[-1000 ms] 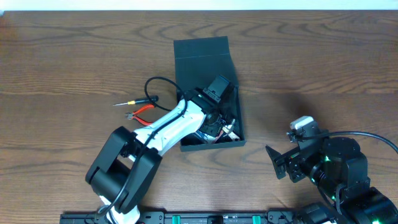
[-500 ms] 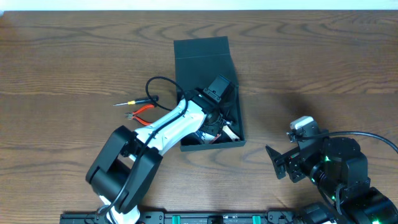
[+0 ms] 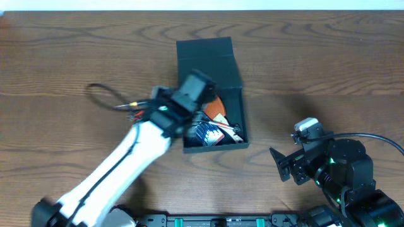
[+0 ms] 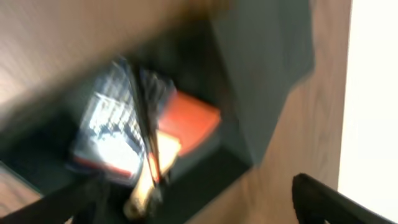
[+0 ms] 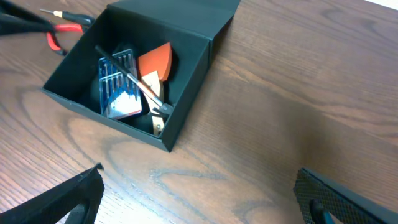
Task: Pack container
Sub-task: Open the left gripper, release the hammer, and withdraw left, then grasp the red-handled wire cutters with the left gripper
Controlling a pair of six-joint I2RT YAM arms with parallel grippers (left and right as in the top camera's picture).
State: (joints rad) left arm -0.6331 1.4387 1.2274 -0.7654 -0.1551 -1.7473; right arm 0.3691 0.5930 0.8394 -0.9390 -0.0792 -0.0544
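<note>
Overhead: container point(image 3: 207, 58) sits mid-surface with its lid open, my left hand point(image 3: 191, 93) over its left wall. Left wrist: blurred, my fingers look spread with nothing held. Right wrist: my right hand point(image 5: 199, 186) is wide open and empty. I'm mid-packing; next I'd probably fetch the red pliers point(image 5: 67, 27) just outside.

White-shelled left arm point(image 3: 120, 173) trailing a looped black cable point(image 3: 89, 91), black wrist block point(image 3: 192, 88) capping it, all-black right arm point(image 3: 347, 167) wearing a pale grey camera module point(image 3: 307, 126), green light point(image 3: 329, 162) glowing, thin dark lead point(image 3: 379, 137) arching off, dark textured fingers point(image 5: 65, 199) showing.
</note>
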